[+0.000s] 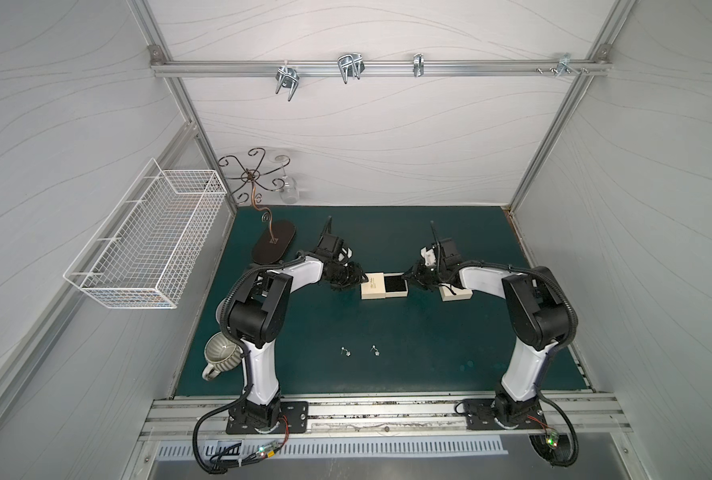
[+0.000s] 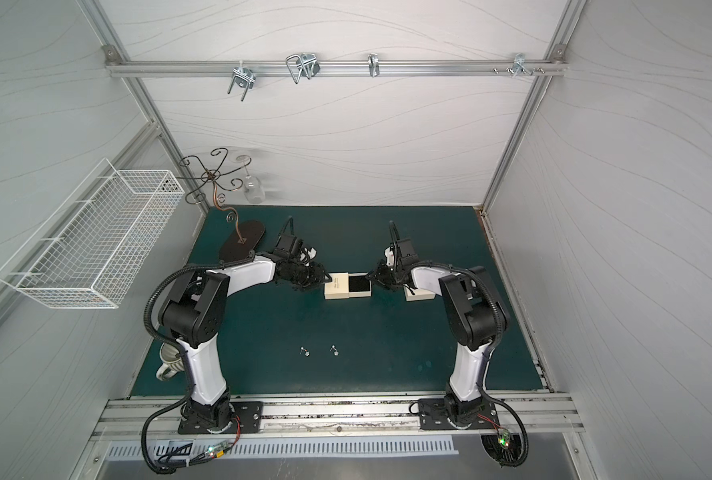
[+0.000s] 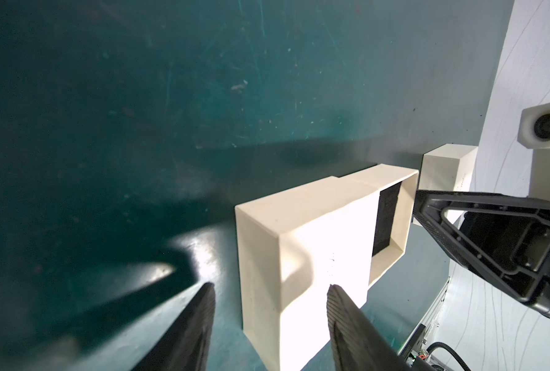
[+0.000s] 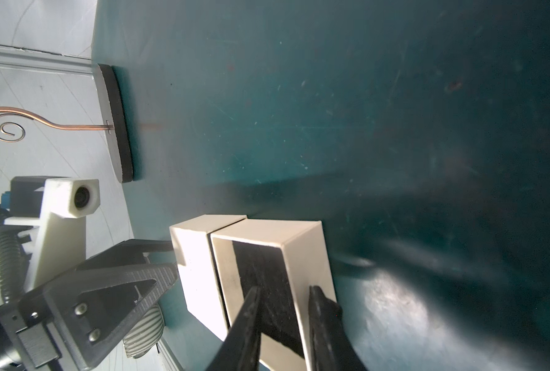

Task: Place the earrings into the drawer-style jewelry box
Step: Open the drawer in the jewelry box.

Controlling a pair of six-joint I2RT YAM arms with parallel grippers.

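The cream drawer-style jewelry box point(image 1: 372, 286) point(image 2: 336, 286) lies mid-mat, its drawer point(image 1: 395, 284) point(image 4: 302, 257) slid out to the right and showing black foam. My left gripper point(image 1: 360, 277) point(image 3: 270, 286) is open at the sleeve's point(image 3: 299, 208) left end, with that end between its spread fingers. My right gripper point(image 1: 406, 275) point(image 4: 283, 289) is narrowly open astride the drawer's end wall, one finger over the foam and one outside. The earrings point(image 1: 346, 351) point(image 1: 375, 350) lie as two tiny silver groups on the mat nearer the front, also seen as earrings point(image 2: 304, 351) point(image 2: 334, 350).
A second cream box point(image 1: 456, 294) point(image 3: 443, 170) sits just right of the drawer under my right arm. A wire stand with a black oval base point(image 1: 274, 246) holds a hanging glass point(image 1: 289, 189) at the back left. A ribbed mug point(image 1: 221, 353) and a white wire basket point(image 1: 146, 232) are on the left.
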